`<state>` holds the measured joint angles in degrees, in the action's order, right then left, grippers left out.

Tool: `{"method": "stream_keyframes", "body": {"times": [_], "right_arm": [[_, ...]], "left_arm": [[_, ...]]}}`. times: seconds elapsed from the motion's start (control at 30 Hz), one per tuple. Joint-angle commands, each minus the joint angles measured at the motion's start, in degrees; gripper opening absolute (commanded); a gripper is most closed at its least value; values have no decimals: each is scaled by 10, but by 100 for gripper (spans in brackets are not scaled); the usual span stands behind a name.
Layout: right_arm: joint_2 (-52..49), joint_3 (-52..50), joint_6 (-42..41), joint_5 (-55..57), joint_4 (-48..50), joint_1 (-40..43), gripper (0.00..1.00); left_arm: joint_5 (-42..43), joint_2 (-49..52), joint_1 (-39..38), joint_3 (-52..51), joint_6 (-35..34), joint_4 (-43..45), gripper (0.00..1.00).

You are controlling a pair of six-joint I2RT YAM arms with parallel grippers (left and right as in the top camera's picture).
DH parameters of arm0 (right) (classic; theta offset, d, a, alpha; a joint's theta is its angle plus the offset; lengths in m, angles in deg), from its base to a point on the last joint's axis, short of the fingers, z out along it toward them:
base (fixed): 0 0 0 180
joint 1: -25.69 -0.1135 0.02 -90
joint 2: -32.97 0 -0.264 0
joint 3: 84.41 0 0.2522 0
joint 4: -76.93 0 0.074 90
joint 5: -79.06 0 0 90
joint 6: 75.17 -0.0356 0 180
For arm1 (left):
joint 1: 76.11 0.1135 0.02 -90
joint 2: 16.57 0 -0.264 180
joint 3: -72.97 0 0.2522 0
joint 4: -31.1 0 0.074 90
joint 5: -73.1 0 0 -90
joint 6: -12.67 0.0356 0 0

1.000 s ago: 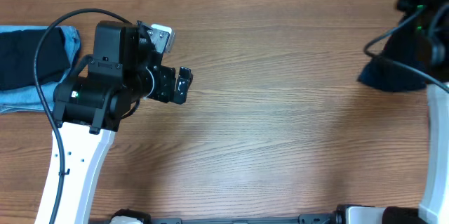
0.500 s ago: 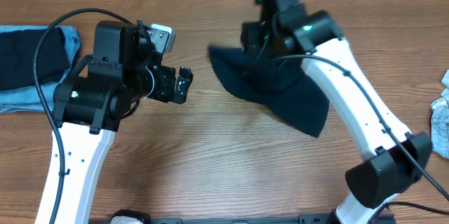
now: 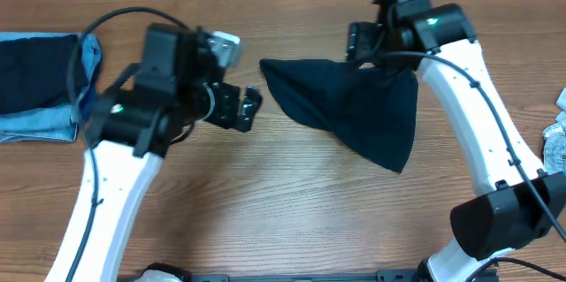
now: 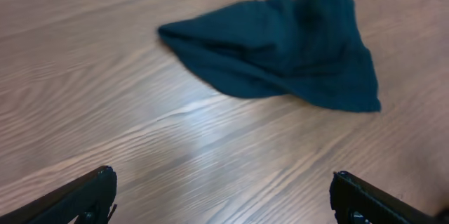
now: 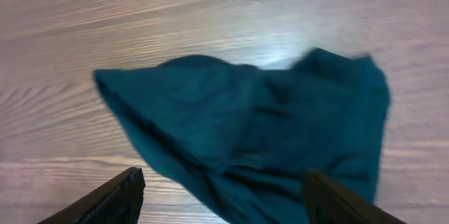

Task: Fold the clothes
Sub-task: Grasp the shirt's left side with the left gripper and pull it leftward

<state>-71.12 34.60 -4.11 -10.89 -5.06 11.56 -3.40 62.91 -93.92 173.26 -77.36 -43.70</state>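
Two claws hang with jaws spread wide, gripping nothing: the left claw [image 3: 250,110] just left of the navy shirt [image 3: 354,110], the right claw [image 3: 361,48] over its far edge. That shirt lies crumpled mid-bench [image 3: 292,202]. A folded pile [image 3: 35,83] of navy and denim sits at the left edge.

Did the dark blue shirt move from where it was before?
Yes. The dark navy shirt moved from the table's right edge toward the middle, nearer the folded pile at the left edge.
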Motion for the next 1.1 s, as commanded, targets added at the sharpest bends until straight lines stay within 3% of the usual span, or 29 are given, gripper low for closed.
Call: {"method": "stream_keyframes", "body": {"times": [0.0, 0.33, 0.73, 0.9, 1.07], "right_arm": [[14, 8, -21, -23, -23, 43, 78], [14, 8, -21, -129, -57, 159, 78], [14, 8, -14, -130, -80, 175, 78], [14, 8, -5, -130, -92, 175, 77], [14, 8, -3, -130, -101, 175, 76]], "left_arm": [[-2, 75, -47, 9, -8, 26, 100], [-211, 233, -176, 9, -4, 195, 100], [-343, 391, -293, 11, 48, 378, 100], [-389, 420, -298, 11, 48, 435, 96], [-401, 431, -294, 11, 48, 462, 82]]}}
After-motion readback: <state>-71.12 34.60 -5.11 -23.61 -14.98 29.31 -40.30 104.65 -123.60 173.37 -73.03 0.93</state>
